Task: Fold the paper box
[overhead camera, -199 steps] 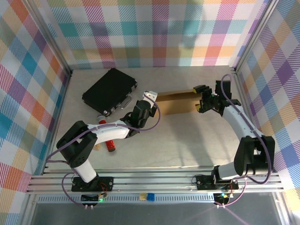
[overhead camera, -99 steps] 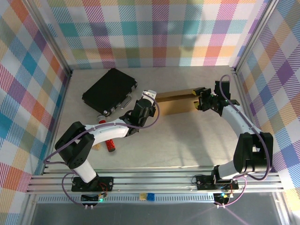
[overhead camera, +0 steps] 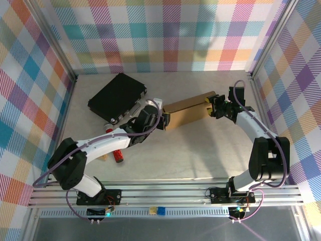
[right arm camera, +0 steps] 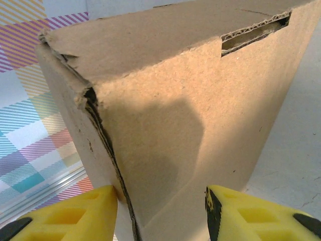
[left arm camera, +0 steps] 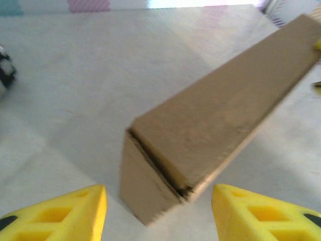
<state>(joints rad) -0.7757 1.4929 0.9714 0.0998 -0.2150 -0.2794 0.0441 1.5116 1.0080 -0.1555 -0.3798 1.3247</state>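
The top camera is hanging above and behind the left arm [overhead camera: 100,143] and right arm [overhead camera: 253,125]. It is looking down on the whole table [overhead camera: 200,150], with the far wall [overhead camera: 175,35] at the top of its view.

The left wrist camera is riding just behind the left fingers [left arm camera: 60,213]. It is looking forward and down across the table at one end of the box [left arm camera: 200,130], from close by.

The right wrist camera is sitting even closer. It is peering past the right fingers [right arm camera: 65,216] at the box's other end, which is taking up most of its view, and it is catching a strip of wall beside it.

All three are sharing the box. The top view is taking in its full length between the two wrists.
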